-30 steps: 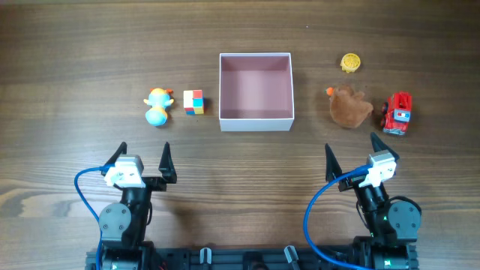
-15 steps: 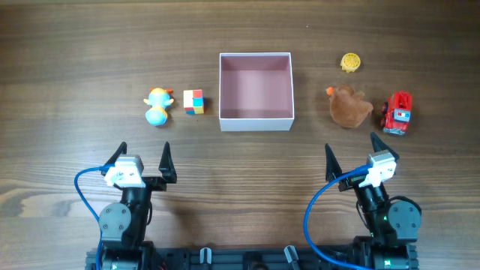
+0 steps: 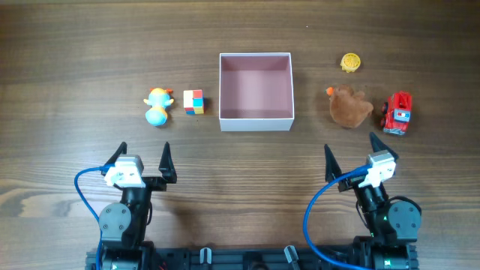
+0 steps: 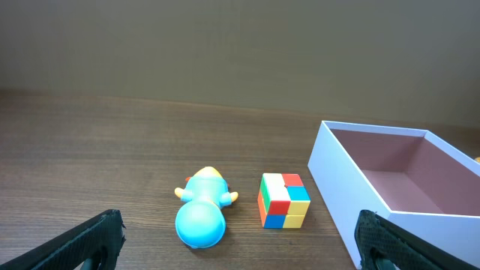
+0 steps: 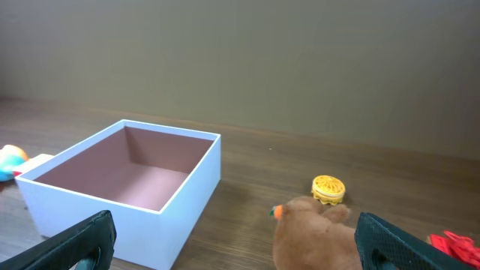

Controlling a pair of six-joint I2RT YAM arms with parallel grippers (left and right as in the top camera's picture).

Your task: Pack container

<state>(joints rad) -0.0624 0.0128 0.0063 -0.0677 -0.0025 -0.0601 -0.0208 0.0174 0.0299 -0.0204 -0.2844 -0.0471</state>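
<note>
No change from earlier frames: both arms parked at the near edge. Left gripper and right gripper spread wide, holding nothing. Container sits mid-table, empty. Blue duck and colour cube lie to its left; brown plush, red truck and yellow disc to its right. In the right wrist view the truck is cut off at the frame edge.
</note>
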